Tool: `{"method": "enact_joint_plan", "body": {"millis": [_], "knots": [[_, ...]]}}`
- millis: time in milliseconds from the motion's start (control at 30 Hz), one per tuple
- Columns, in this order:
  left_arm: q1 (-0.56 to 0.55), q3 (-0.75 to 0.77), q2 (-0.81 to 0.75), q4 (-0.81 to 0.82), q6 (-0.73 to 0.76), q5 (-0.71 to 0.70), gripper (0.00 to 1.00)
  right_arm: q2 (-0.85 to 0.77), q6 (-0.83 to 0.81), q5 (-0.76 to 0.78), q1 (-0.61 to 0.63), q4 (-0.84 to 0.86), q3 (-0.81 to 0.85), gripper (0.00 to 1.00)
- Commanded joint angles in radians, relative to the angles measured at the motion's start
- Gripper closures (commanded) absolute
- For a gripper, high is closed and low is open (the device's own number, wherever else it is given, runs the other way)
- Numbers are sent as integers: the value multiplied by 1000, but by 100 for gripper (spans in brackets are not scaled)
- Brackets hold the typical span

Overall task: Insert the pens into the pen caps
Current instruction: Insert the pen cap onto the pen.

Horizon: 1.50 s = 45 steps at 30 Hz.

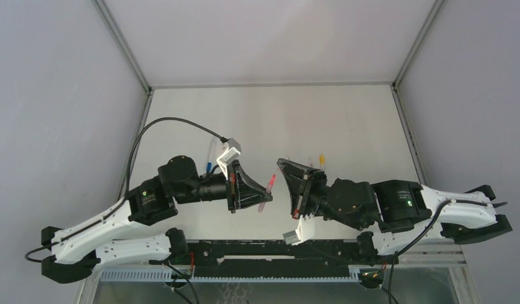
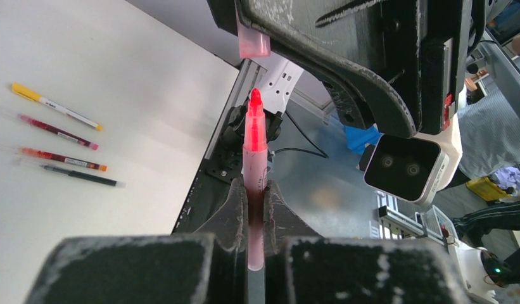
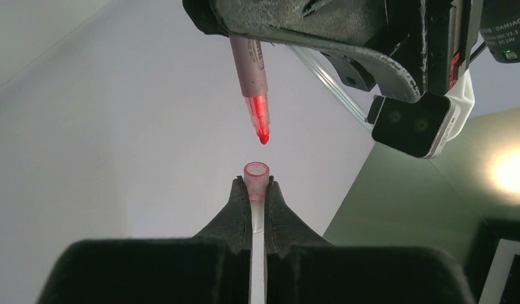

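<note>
Above table (image 1: 276,120), pen (image 3: 256,95) tip faces cap (image 3: 256,180) mouth, clear gap.

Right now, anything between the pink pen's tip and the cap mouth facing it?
Nothing visible. The left hand grips the pink pen, the right hand grips the pink cap, and only open air separates the tip from the cap's open mouth. The other pens lie on the table, well aside.

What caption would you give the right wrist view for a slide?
Right jaws shut on a pink cap, its open mouth facing the red-tipped pen in the left jaws; a gap separates them.
</note>
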Motion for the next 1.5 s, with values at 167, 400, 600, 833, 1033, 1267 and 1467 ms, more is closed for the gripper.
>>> {"method": "enact_joint_plan", "body": {"millis": [167,400,600,833,1033,1267,1467], "knots": [[-7,24,-16,40,-16,-22,100,13,-238,23,28,-23,38,100],[-7,34,11,39,-20,22,100,14,-231,28,27,-21,41,100],[-7,31,12,40,-23,21,100,14,-232,29,26,-22,42,100],[-7,40,16,40,-17,17,100,16,-229,26,33,-31,38,100],[-6,38,14,40,-17,14,100,15,-217,26,40,-43,34,100],[-6,37,13,39,-17,11,100,23,-212,16,45,-47,28,100],[-5,36,12,40,-16,3,100,24,-204,6,50,-41,8,100]]}}
